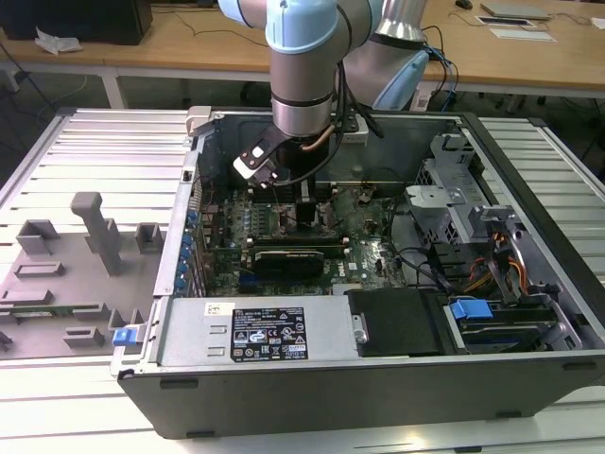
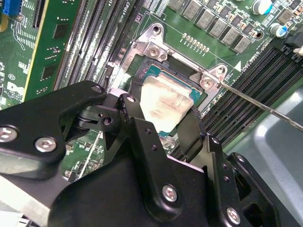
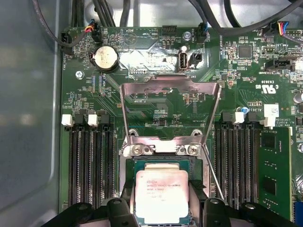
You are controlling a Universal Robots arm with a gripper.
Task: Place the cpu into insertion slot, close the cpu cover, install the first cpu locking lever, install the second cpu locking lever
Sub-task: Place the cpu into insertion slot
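My gripper [image 3: 162, 204] [image 2: 163, 118] hangs low over the motherboard inside the open computer case, under the arm's wrist [image 1: 302, 104] in the exterior view. Its black fingers [image 2: 134, 105] are shut on two opposite sides of the cpu [image 3: 162, 194] [image 2: 166, 100], a silver-topped square chip. The chip sits at the insertion slot [image 3: 156, 165] [image 2: 156, 72], whose rim shows around it; I cannot tell whether it is fully seated. The cpu cover [image 3: 170, 85] stands flipped open, away from the slot. A thin wire locking lever [image 3: 214, 177] [image 2: 265, 107] sticks out free beside the slot.
Long black memory slots [image 3: 90, 161] run along both sides of the socket, and a green card [image 3: 274, 172] stands in one. A coin battery [image 3: 104, 57] and cables lie beyond the cover. The case wall [image 1: 378, 383] rings the board. A grey fixture tray [image 1: 76, 255] lies at the exterior view's left.
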